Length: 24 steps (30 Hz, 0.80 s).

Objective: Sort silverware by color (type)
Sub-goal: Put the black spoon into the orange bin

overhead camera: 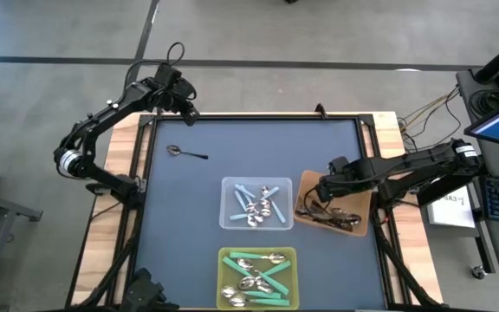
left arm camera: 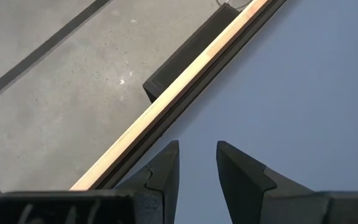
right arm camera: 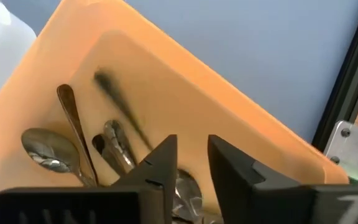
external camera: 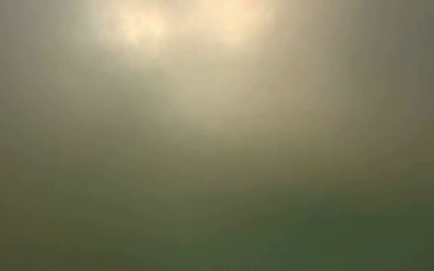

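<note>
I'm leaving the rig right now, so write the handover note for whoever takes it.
Right claw: over the brown bin, fingers apart, nothing held; a blurred dark-handled spoon looks just dropped into it.
Left claw: open, empty, parked at the table's far left corner.
Sorted: light blue spoons in the clear bin, teal-green spoons in the yellow-green bin, dark-handled spoons in the brown bin.
Left: one dark-handled spoon lies loose on the mat, far left; it belongs in the brown bin.
Low view shows nothing usable.
</note>
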{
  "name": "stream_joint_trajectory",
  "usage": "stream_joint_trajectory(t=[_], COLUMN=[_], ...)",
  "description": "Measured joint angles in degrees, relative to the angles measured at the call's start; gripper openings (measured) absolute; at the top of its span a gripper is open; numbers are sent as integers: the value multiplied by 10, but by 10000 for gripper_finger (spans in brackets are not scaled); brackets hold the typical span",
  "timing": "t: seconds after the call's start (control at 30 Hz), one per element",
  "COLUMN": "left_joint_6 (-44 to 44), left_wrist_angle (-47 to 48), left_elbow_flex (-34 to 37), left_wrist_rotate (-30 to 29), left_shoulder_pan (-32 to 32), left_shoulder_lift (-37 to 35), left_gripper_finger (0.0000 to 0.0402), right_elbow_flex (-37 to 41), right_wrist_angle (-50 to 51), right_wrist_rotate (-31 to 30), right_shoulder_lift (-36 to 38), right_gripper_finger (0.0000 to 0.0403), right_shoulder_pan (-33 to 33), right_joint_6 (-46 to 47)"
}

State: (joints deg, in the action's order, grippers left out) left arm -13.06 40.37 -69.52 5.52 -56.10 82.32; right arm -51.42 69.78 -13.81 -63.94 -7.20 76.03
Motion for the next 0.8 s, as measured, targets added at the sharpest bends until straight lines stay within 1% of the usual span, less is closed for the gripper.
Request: stream_joint_trajectory(t=[0.17,0.3,0.4,0.53,0.63,0.8], left_joint_6=[-32,-54,-59,-52,-58,-123], left_wrist_angle=[22,43,42,42,45,56], left_elbow_flex=[1,15,38,75,104,142], left_wrist_rotate=[-14,-59,-92,-96,-92,-48], left_shoulder_pan=[0,-3,-11,-18,-17,-14], left_shoulder_lift=[0,0,0,11,34,68], left_gripper_finger=[89,89,89,89,89,89], right_elbow_flex=[0,1,1,1,1,1], right_wrist_angle=[-1,-1,-1,-1,-2,-2], right_wrist_rotate=[8,8,7,3,2,2], right_shoulder_lift=[0,0,0,0,0,0], right_gripper_finger=[117,135,140,140,137,135], right_shoulder_pan=[0,0,0,0,0,0], right_joint_6=[26,27,21,17,6,0])
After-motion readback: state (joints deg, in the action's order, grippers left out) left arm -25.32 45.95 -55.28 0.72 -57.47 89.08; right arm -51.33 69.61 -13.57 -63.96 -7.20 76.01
